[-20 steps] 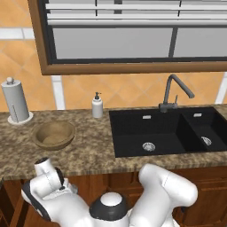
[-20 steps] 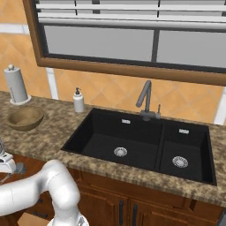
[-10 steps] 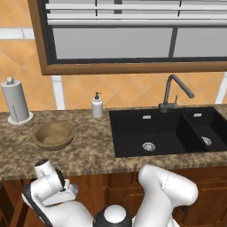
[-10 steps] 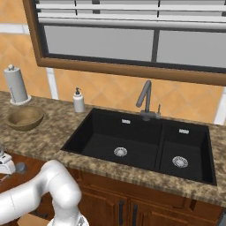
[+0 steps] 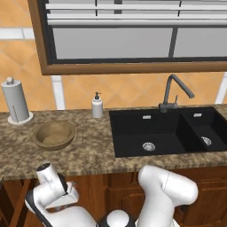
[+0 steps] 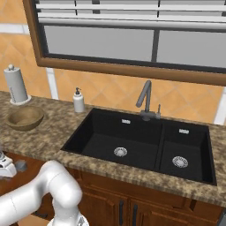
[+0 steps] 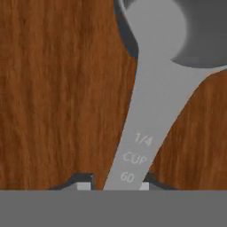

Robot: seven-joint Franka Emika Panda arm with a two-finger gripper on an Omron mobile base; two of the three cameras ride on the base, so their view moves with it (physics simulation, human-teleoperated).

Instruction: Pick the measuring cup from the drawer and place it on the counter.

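The grey measuring cup [image 7: 150, 102] lies on the reddish-brown drawer floor [image 7: 57, 88], its round bowl at the upper right and its flat handle, marked "1/4 CUP 60", running down between my fingertips. My gripper [image 7: 113, 184] is open and straddles the end of the handle; the right fingertip [image 7: 144, 185] is at the handle's edge, and the left one stands slightly apart from it. In the right base view the gripper [image 6: 6, 168] hangs low over the open drawer [image 6: 20, 183], below the speckled granite counter [image 6: 53, 132], with the cup's bowl [image 6: 20, 165] beside it.
A tan wooden bowl [image 5: 55, 134], a paper towel holder [image 5: 16, 100] and a soap dispenser [image 5: 97, 106] stand on the counter [image 5: 88, 153]. The black double sink [image 5: 168, 133] with its faucet [image 5: 174, 91] takes up the right side. Dark cabinet doors [image 6: 128, 207] lie below.
The arm has sunk lower, carrying the hand a little further down into the drawer. Nothing on the counter has moved.
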